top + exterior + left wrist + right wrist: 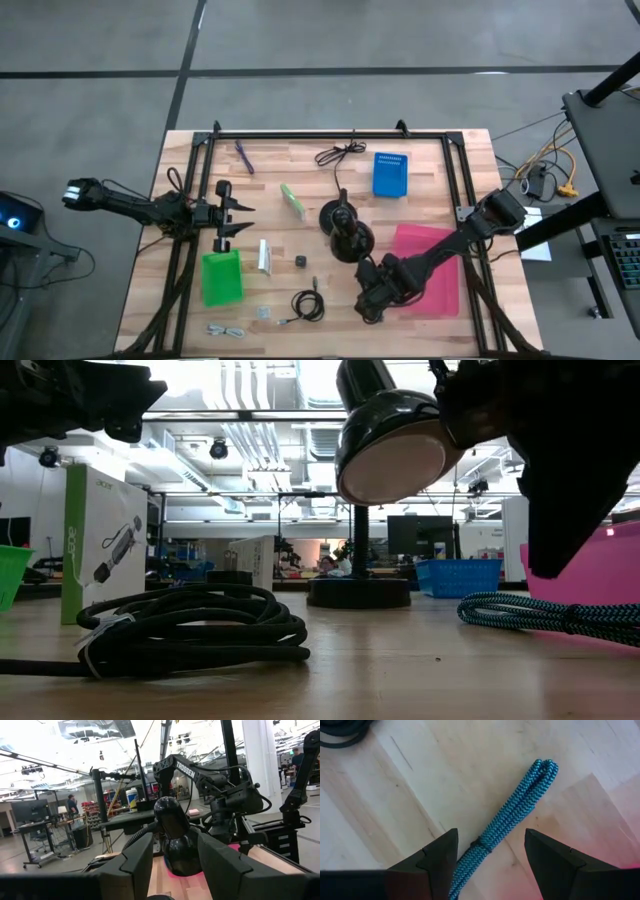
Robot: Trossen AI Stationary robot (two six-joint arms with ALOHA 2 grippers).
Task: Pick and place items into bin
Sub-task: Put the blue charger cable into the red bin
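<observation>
My right gripper (370, 305) hangs open over the table's near middle, beside the pink bin (432, 268). In the right wrist view its fingers (490, 837) stand on either side of a folded teal braided cable (512, 812) that lies flat on the wood, also seen in the low view (545, 615). I cannot tell whether they touch it. A coiled black cable (308, 305) lies just left of that gripper. My left gripper (240, 219) waits open at the left, level, pointing at the black lamp stand (345, 230). A folded purple cable (244, 157), a green packet (293, 200) and a tiny black cube (300, 261) lie on the table.
A green bin (221, 277) sits near my left gripper and a blue bin (390, 173) at the far middle. A thin black cable (340, 153), a white packet (264, 255) and clear bits (228, 330) lie about. The black frame (330, 133) borders the table.
</observation>
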